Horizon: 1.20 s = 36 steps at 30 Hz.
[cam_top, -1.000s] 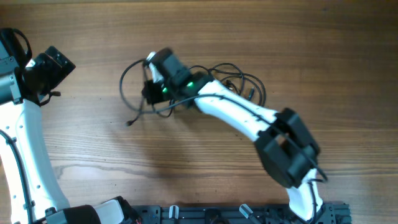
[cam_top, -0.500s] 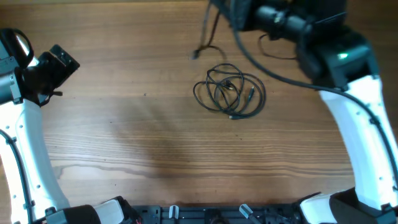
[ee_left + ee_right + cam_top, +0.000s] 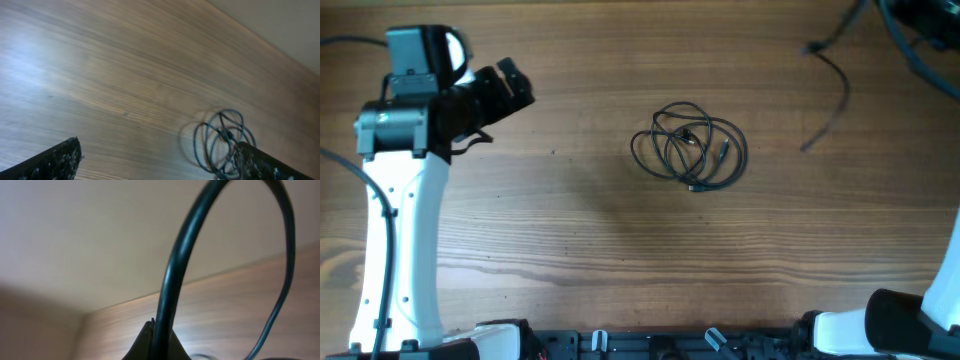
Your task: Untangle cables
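Brown wood-grain bench (image 3: 570, 240) seen from above, with a pale wall (image 3: 75, 240) behind its far edge in the right wrist view. Near the centre lies a coiled bundle of cables (image 3: 690, 150): thin black loops overlapping, flat on the bench, with bare wood on every side. Nothing stands between it and either arm. How many cords make up the bundle cannot be told.

A second item, a single cable (image 3: 845, 92), shows as a curved line at the upper right, well apart from the bundle.

Two arms are present. The left arm (image 3: 395, 230) rises along the left edge. The left end effector (image 3: 512, 88) points toward the bundle, well apart from it, with its jaws spread wide and holding nothing. In the left wrist view its two fingertips (image 3: 57, 160) sit at opposite lower corners, and the blurred bundle appears just beside the right-hand one.

The right arm (image 3: 945, 300) shows overhead only at the lower right corner and as dark parts at the upper right; its end effector lies outside that view. Only the right wrist view shows the right end effector (image 3: 155, 342), closed tight on the single cable, which rises from between the tips and arches over in a loop.
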Tool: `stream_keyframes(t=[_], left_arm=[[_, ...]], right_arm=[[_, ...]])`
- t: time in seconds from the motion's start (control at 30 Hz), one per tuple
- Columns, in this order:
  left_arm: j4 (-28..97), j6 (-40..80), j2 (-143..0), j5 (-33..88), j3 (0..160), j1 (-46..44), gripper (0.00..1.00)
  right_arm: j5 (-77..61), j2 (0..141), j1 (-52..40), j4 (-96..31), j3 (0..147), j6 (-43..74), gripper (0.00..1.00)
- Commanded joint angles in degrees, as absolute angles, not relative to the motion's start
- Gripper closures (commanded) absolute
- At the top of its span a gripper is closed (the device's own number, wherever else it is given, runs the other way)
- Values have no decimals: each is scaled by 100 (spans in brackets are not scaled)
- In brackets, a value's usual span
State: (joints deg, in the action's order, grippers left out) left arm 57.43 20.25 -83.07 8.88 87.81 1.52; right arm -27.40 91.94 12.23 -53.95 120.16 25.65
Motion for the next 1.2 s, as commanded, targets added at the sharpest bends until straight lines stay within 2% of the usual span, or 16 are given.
stream_keyframes(t=[0.0,0.17,0.43,0.73,0.77,0.8,0.83,0.93,1.07,1.17], left_arm=[[5631,2038,-8484,939,8799,-294,0],[5505,2038,-8731,941,8799,-720,0],[5148,2038,-8820,939,8799,-1240,0],[4775,2038,-8831,939,8799,-1396,0],[4775,2038,-8831,939,8799,-1396,0],[4777,2038,-8831,939,8799,-1396,0],[4775,2038,-8831,939,8799,-1396,0],[4775,2038,-8831,939,8799,-1400,0],[4779,2038,-8853,941,8799,-1404,0],[4779,2038,-8866,939,8799,-1404,0]], right_arm=[[-1900,9476,1828,-5485,12031,2102,96],[-1870,10066,2519,-5332,12031,1992,96],[-102,11303,3135,-4853,12031,1951,96],[-104,12361,3282,-4407,12031,1951,95],[-152,12422,3280,-4372,12031,1949,90],[-217,12431,3282,-4348,12031,1940,78],[-325,12449,3280,-4320,12031,1896,52],[-773,12438,3282,-4237,12031,1645,27],[-1212,12387,3280,-4383,12033,1656,20],[-1542,12245,3275,-4504,12042,1656,20]])
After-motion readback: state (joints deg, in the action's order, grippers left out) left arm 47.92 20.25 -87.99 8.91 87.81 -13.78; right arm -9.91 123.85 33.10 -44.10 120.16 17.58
